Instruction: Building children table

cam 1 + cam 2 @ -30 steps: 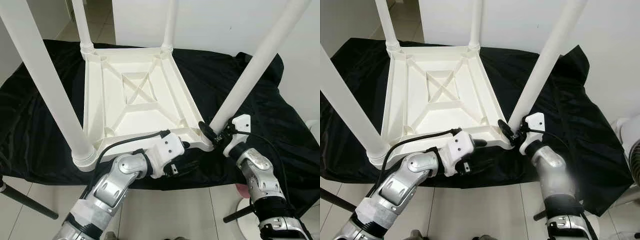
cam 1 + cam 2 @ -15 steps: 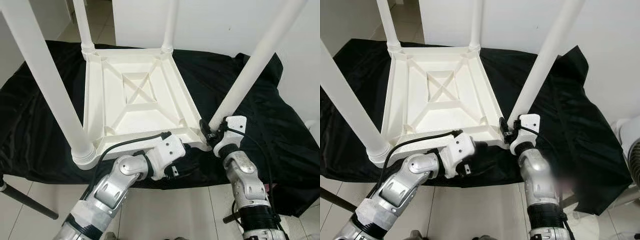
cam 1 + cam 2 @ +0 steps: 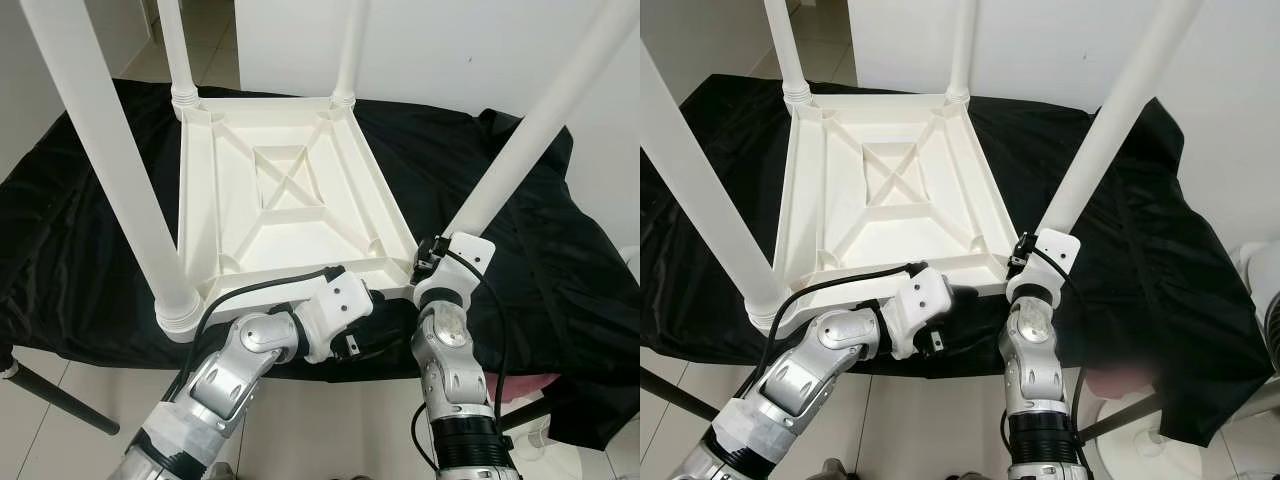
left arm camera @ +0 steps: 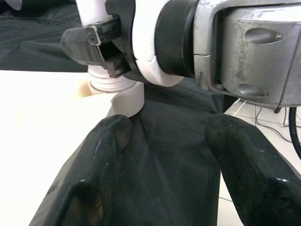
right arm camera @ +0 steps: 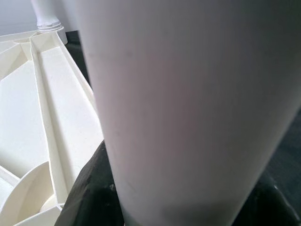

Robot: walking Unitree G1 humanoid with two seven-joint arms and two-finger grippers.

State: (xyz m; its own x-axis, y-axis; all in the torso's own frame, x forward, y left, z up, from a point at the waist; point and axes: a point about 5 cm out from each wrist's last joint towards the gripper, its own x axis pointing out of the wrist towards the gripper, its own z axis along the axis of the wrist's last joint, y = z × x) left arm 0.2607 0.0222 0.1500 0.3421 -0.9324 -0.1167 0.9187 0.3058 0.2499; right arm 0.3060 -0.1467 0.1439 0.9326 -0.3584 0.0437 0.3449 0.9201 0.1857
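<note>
The white table top (image 3: 290, 195) is laid upside down on a black cloth (image 3: 90, 200) with 4 legs standing up from its corners, and the near-right leg (image 3: 520, 140) is clasped at its base by the right gripper (image 3: 428, 268). Over the last second the right wrist has been swung inward around that leg, which is judged to be a screwing turn seating the leg in its socket. The left gripper (image 4: 164, 155) is held with its fingers (image 4: 106, 155) spread and empty, just beside the near edge of the table top.
</note>
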